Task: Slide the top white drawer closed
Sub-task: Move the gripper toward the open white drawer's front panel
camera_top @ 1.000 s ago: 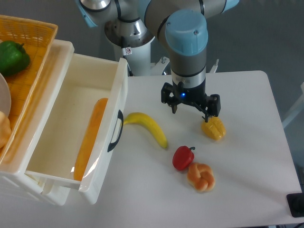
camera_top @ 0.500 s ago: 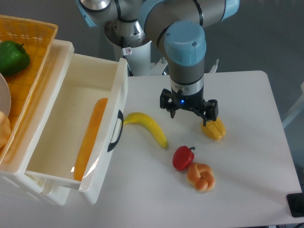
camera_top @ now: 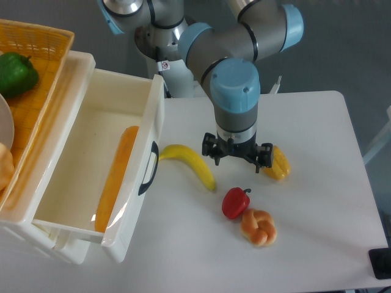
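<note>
Gaping glossy white plastic top white drawer (camera_top: 91,165), curved black handle (camera_top: 148,177).

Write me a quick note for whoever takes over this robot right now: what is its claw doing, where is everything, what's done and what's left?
Gripper: open, holding nothing, above the table between the banana and the yellow pepper.
Top drawer: pulled well out, with its handle facing the banana. The gripper is not touching it.
Done: nothing yet on the drawer.
Left: bring the gripper to the drawer front and push it shut. The banana lies near the handle, so watch it.
</note>
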You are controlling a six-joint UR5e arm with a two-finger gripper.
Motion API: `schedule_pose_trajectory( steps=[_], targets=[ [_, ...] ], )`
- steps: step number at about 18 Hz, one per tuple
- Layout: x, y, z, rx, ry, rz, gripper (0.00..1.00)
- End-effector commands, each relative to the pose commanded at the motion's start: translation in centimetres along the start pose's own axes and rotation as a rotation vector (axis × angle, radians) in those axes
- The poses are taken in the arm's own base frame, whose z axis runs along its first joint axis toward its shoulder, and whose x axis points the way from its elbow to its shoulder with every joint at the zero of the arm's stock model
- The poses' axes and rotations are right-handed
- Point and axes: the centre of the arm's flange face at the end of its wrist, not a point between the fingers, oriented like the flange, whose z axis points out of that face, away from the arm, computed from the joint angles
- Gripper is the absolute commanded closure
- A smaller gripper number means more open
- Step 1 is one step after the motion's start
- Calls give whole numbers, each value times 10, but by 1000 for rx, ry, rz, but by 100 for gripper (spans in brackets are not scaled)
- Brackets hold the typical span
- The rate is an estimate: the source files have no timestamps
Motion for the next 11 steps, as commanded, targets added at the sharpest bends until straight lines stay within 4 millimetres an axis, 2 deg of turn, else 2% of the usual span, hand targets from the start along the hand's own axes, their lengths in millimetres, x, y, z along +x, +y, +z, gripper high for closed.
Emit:
schedule_pose_trajectory(
  steps=[6, 11],
  targets=[
    [7, -13, 28, -16, 53, -29, 0],
    [22, -24, 46, 42, 201, -50, 0]
  ],
)
